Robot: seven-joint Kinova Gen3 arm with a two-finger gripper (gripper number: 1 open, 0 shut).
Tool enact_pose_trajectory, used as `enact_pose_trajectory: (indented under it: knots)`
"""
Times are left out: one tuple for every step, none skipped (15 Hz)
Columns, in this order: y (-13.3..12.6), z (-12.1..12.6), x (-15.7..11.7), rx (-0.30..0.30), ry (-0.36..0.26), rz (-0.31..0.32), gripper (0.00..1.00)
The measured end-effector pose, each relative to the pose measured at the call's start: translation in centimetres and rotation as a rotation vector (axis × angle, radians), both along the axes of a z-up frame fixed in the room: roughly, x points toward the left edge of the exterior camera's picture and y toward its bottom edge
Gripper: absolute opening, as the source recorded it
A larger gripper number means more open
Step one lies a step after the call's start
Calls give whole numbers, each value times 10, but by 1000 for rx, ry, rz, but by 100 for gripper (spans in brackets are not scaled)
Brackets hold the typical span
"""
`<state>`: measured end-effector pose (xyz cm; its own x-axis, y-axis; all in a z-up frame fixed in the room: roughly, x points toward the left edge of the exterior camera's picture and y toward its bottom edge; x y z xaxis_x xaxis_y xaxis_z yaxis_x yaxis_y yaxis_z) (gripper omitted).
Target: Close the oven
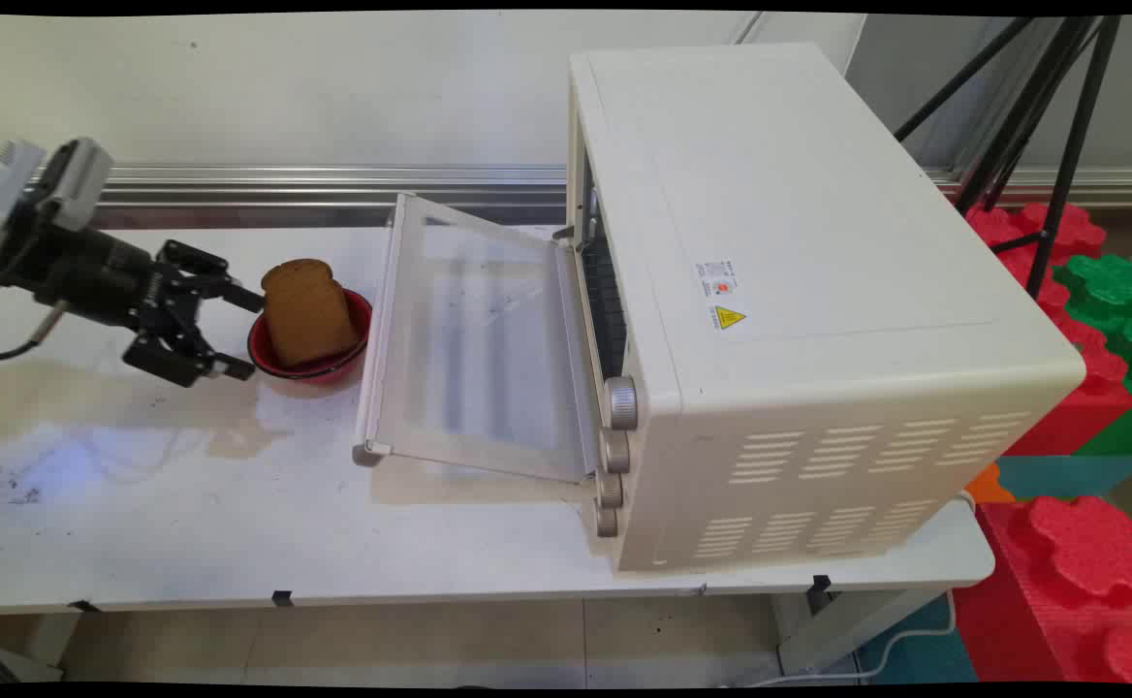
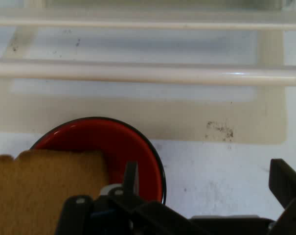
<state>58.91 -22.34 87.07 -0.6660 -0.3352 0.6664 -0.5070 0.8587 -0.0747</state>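
Note:
A brown slice of bread (image 1: 306,310) stands tilted in a small red bowl (image 1: 319,366) on the white table, just left of the oven's lowered door. My black gripper (image 1: 248,335) reaches in from the left, level with the bowl, and is open with nothing between its fingers. One fingertip lies close to the bread's left edge, the other by the bowl's near rim. In the hand view the bread (image 2: 45,188) and the bowl (image 2: 106,142) sit to the left of my gripper (image 2: 206,183); one finger (image 2: 130,176) overlaps the bowl's rim and the other finger (image 2: 284,181) is at the right edge.
A large cream toaster oven (image 1: 799,291) fills the table's right half, its glass door (image 1: 479,339) hanging open toward the bowl. The door's handle bar (image 2: 148,73) crosses the hand view. Red and green foam blocks (image 1: 1089,543) and a black tripod (image 1: 1041,145) stand at the right.

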Motion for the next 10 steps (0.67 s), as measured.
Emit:
enact_pose_trajectory:
  knots:
    - [-3,-4,-5,-4,0,-3,100]
    - [-6,-8,-10,-7,0,-6,100]
    - [-10,-11,-14,-10,0,-9,100]
    - [-12,-13,-17,-11,-1,-11,100]
    - [-17,-17,-21,-13,-3,-14,100]
    - [-20,-22,-25,-14,-5,-15,100]
    - [-25,-26,-29,-15,-8,-19,100]
    - [-29,-30,-32,-16,-11,-22,100]
    - [-32,-33,-35,-15,-14,-26,100]
    - [-35,-37,-38,-15,-16,-28,100]
